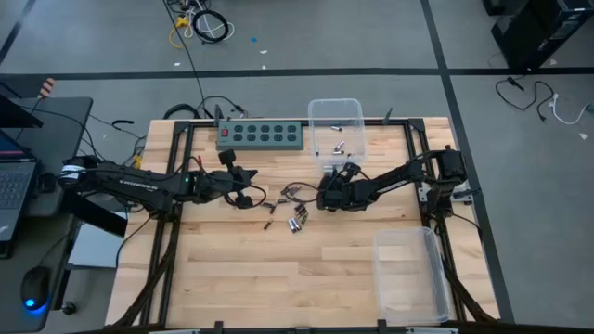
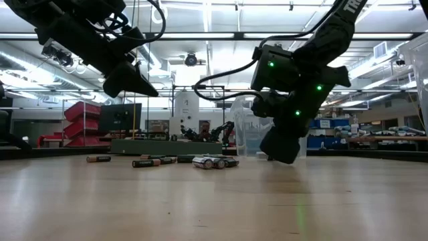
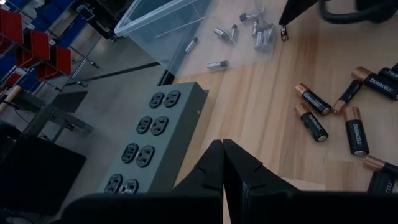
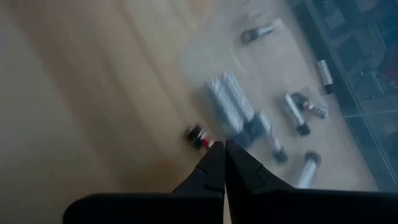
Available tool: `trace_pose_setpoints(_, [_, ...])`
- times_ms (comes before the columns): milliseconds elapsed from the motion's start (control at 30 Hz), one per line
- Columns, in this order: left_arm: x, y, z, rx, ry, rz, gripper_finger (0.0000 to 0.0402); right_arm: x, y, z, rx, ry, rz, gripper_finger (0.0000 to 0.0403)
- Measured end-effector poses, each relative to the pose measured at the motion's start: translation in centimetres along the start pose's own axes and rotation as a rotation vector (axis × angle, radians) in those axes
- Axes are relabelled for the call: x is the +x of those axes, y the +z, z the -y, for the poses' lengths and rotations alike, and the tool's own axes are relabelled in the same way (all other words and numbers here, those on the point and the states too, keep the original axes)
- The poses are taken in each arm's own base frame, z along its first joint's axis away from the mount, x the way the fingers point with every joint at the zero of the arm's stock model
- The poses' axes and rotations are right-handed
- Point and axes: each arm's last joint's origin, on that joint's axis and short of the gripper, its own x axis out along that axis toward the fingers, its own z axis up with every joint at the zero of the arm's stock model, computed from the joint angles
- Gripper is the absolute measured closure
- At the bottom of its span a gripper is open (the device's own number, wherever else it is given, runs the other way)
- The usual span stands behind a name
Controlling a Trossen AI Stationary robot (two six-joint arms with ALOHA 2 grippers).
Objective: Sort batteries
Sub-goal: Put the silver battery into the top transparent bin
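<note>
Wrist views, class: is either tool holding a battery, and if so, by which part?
Nothing is held. The left tool and right tool are both shut with nothing between their fingers; the batteries lie on the table.

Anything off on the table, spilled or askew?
Loose batteries lie scattered at odd angles on the bare wood between the two arms, some silvery, some black and copper, unsorted. A few more already sit in the clear bin beside the green power strip. The second clear bin looks empty. Nothing looks damaged.

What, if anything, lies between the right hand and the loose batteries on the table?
Nothing visible. The right hand, shut, sits just right of the loose batteries on bare wood, with no object between them. The clear bin stands behind it and the green power strip off to the side.
</note>
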Motion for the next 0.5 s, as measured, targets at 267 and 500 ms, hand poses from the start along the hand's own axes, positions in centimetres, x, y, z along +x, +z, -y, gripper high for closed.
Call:
trace_pose_setpoints(267, [0.0, 0.04, -0.01, -0.002, 0.001, 0.003, 0.0402, 0.59, 0.37, 0.41, 0.013, 0.022, -0.005, 0.0403])
trace_pose_setpoints(500, [0.0, 0.03, -0.01, -0.001, 0.001, 0.003, 0.0402, 1.07, -0.5, 0.53, 0.04, 0.025, -0.003, 0.0403])
